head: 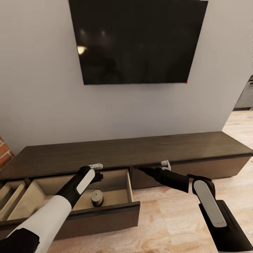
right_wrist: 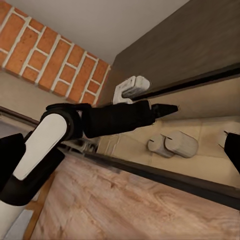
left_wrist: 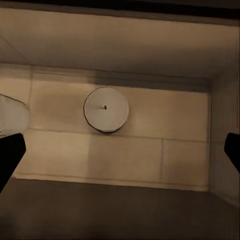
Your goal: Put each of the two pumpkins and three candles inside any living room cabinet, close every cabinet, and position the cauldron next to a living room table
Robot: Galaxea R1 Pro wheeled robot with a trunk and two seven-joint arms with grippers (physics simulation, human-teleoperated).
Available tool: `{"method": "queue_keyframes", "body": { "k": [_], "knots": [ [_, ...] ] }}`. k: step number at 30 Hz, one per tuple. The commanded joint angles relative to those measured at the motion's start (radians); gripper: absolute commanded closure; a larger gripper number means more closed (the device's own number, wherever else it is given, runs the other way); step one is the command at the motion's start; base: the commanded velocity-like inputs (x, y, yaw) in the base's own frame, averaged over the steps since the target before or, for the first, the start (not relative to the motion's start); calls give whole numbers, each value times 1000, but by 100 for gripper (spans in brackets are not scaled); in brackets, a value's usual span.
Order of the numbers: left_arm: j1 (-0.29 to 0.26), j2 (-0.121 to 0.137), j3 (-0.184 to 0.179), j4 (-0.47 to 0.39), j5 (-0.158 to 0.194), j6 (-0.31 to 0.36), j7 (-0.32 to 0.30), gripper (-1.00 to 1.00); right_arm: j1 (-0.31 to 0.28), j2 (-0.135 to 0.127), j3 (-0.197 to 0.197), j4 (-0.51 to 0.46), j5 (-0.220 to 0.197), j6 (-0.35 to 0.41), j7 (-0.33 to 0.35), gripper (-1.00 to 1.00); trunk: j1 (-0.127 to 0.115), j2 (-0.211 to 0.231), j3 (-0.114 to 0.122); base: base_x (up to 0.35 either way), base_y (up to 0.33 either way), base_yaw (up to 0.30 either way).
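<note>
Head view has me facing the cabinet [head: 133, 149], long and dark against the grey wall [head: 42, 88], with a black TV [head: 138, 40] mounted above it. One drawer [head: 105, 207] is pulled out toward me, its pale wood inside exposed, and a candle [head: 97, 197] stands upright on the drawer floor near the front panel. Further left, more open compartments [head: 14, 196] show their pale dividers.

My left gripper [head: 96, 172] hangs over the drawer, above and behind the candle. Left wrist view looks straight down into the drawer: the candle [left_wrist: 106, 109] is a pale round disc with a small dark wick, sitting between the two dark fingertips [left_wrist: 10, 155] at the frame's edges, well apart from both. The jaws are spread wide and carry nothing.

My right gripper [head: 154, 170] reaches toward the cabinet's front edge just right of the open drawer, under the top's overhang. In the head view I cannot tell how far its fingers are spread. Right wrist view shows the left arm [right_wrist: 75, 130] across the open drawer, brick wall [right_wrist: 50, 55] beyond, and two pale candles [right_wrist: 172, 144] lying on the drawer floor; the dark fingers [right_wrist: 10, 155] at either edge sit far apart, empty.
</note>
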Motion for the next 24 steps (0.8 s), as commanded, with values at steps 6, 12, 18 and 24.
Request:
{"method": "queue_keyframes", "body": {
  "k": [6, 12, 18, 24],
  "knots": [
    [0, 0, -4, -30, 11, 5, 47, -100, -1, -2, 0, 1, 11, 2, 10, -100, -24, 42, 18, -190, 0, 0],
    [0, 1, -3, -66, 10, 6, 62, -100, -1, -2, 0, 1, 11, 2, 10, -100, -47, 84, 37, -142, 0, 0],
    [0, 1, -3, -97, 10, 6, 65, -100, -1, -1, 0, 0, 12, 2, 10, -100, -70, 126, 56, -30, 0, 0],
    [0, 1, -3, -102, 10, 6, 66, -100, -1, -2, -1, 0, 11, 2, 10, -100, -93, 168, 74, -134, 0, 0]
  ]
}}
